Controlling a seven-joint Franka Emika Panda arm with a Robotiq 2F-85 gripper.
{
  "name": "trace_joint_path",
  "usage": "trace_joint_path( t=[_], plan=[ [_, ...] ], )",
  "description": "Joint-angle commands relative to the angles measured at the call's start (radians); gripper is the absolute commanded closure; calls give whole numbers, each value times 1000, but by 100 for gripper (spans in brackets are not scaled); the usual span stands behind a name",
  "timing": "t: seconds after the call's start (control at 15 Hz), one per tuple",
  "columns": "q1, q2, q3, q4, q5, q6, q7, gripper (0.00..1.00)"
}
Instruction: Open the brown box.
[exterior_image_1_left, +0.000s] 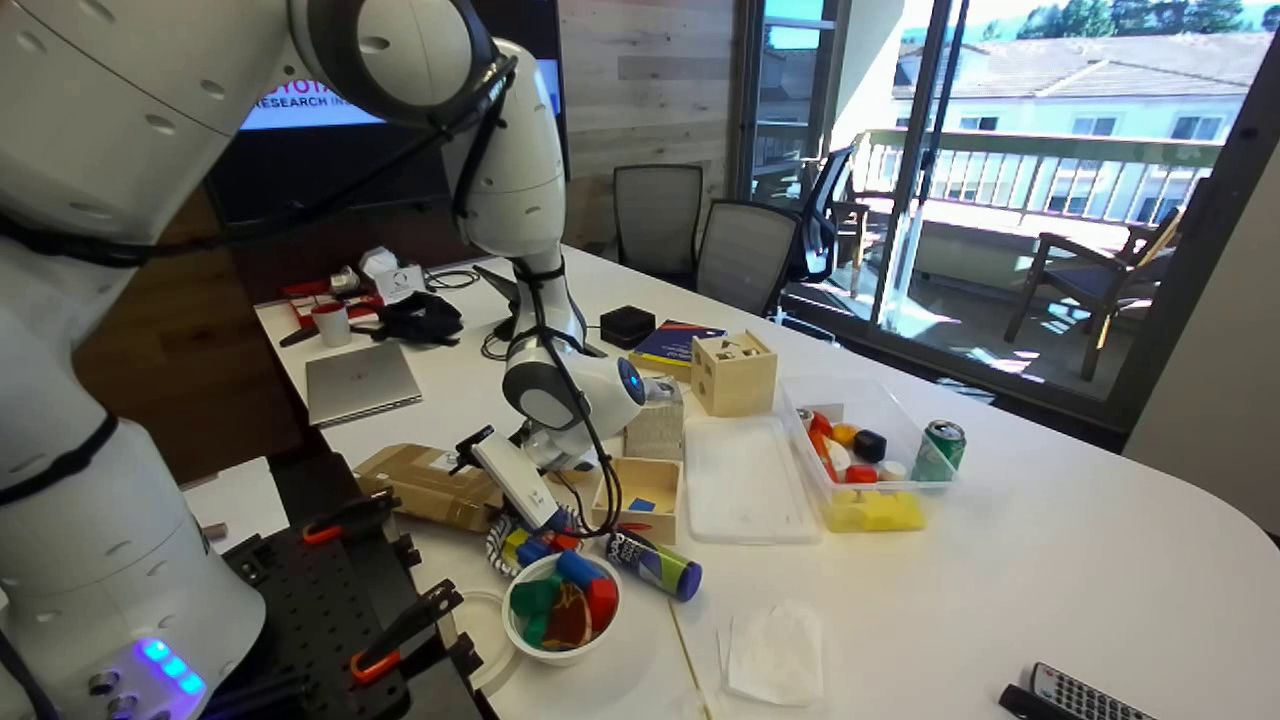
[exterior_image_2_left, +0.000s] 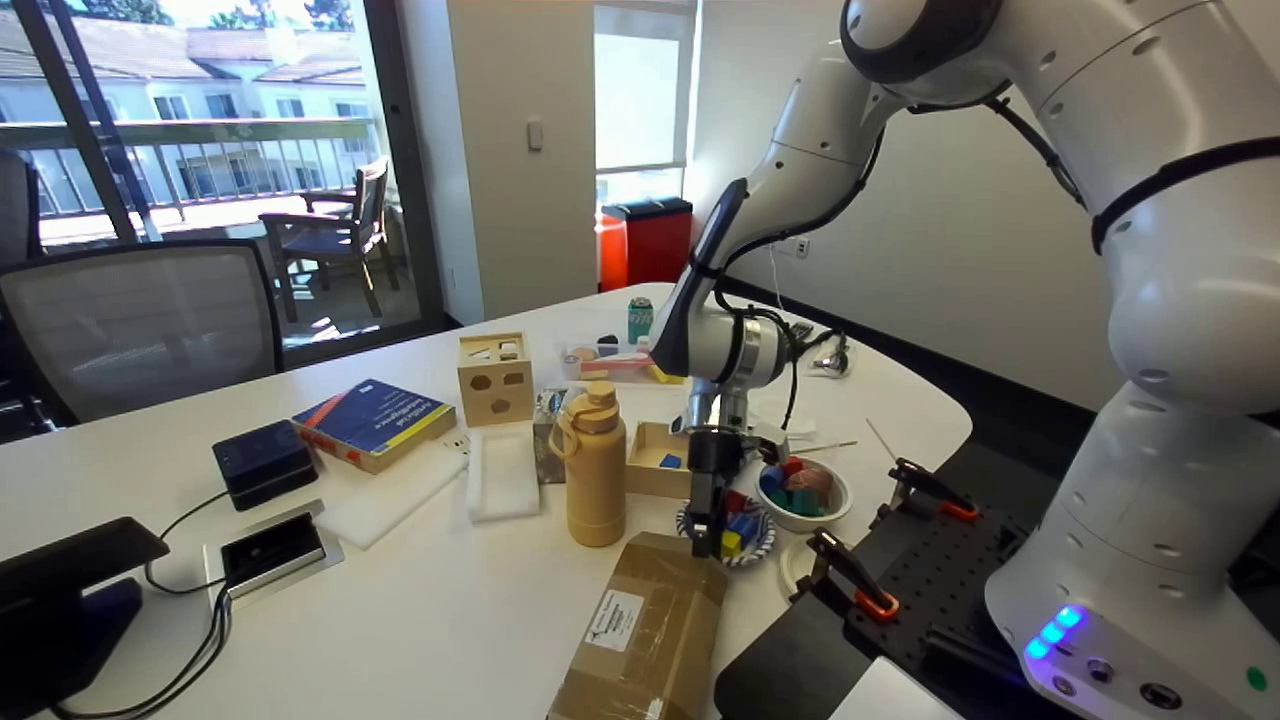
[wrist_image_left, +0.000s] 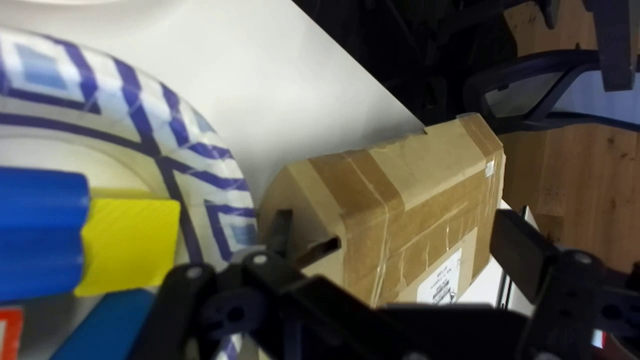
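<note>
The brown box is a low, taped cardboard box with a white label, lying on the table near its edge; it also shows in an exterior view. Its flaps are shut. In the wrist view the box shows its taped top and a near end with a dark slot. My gripper is open and empty, its fingers wide apart, with the box in sight between and beyond them. The left finger overlaps the slotted end; I cannot tell if it touches. In an exterior view the gripper hangs above the box's end, beside the patterned bowl.
The blue-and-white patterned bowl with coloured blocks stands against the box's near end. Close by are a white bowl of blocks, a purple-capped can, an open wooden tray, a tan bottle and clamps.
</note>
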Motion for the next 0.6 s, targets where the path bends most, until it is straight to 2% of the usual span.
trace_joint_path(
  t=[0.0,0.27,0.53],
  plan=[
    [-25,-13,14,-13,-1,-50,-21,0],
    [-35,-24,12,-22,5,-101,-36,0],
    [-74,-28,21,-29,42,-137,-116,0]
  ],
)
